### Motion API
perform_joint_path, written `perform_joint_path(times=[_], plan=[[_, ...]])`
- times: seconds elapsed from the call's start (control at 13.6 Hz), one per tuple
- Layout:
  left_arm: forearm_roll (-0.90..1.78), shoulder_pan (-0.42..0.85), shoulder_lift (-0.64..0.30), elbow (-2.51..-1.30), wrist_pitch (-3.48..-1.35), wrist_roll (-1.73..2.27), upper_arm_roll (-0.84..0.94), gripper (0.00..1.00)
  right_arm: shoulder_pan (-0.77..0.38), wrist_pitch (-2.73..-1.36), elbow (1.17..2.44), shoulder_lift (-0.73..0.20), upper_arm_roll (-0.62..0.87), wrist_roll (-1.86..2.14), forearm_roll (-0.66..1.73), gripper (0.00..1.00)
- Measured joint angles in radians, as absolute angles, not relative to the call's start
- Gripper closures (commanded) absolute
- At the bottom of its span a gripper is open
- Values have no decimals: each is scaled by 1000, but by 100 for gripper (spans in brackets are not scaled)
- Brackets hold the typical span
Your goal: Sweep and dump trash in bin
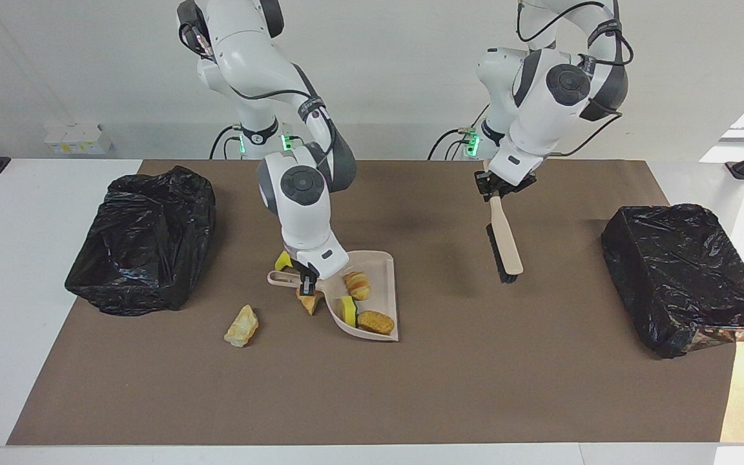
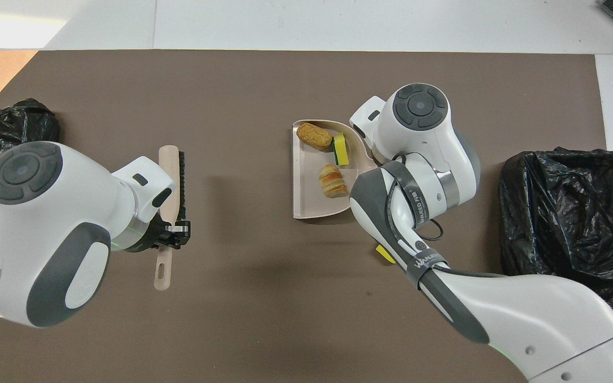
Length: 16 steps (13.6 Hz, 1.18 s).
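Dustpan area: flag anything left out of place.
Three trash pieces lie on the mat outside the dustpan: a yellow sponge piece and a tan wedge beside its handle, and a bread-like chunk farther from the robots. Three others sit inside.

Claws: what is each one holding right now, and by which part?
The left claw holds the brush by its handle, bristles hanging down. The right claw grips the dustpan by its handle.
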<state>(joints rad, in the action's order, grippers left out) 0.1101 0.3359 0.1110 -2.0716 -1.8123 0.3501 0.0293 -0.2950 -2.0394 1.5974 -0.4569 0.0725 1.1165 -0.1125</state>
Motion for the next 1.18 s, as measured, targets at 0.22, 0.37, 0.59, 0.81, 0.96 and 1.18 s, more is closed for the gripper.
perform_joint_path(times=[0.22, 0.37, 0.59, 0.81, 0.96, 1.18], plan=[[112, 399, 196, -2191, -1833, 368, 38, 100, -293, -2002, 1597, -390, 70, 1116, -67, 100], [114, 482, 238, -2252, -1856, 441, 42, 100, -274, -1954, 1601, -337, 69, 1119, -64, 100], [116, 678, 246, -2396, -2089, 661, 47, 100, -190, -1923, 1623, -270, 68, 1206, -63, 100], [120, 831, 246, -2514, -2233, 815, 52, 100, -90, -1907, 1725, -143, 67, 1315, -61, 100], [130, 861, 248, -2548, -2280, 826, 51, 100, -14, -1900, 1833, -36, 65, 1401, -50, 100], [134, 873, 247, -2607, -2360, 826, 49, 1, 129, -1889, 1960, 68, 59, 1582, -45, 100]])
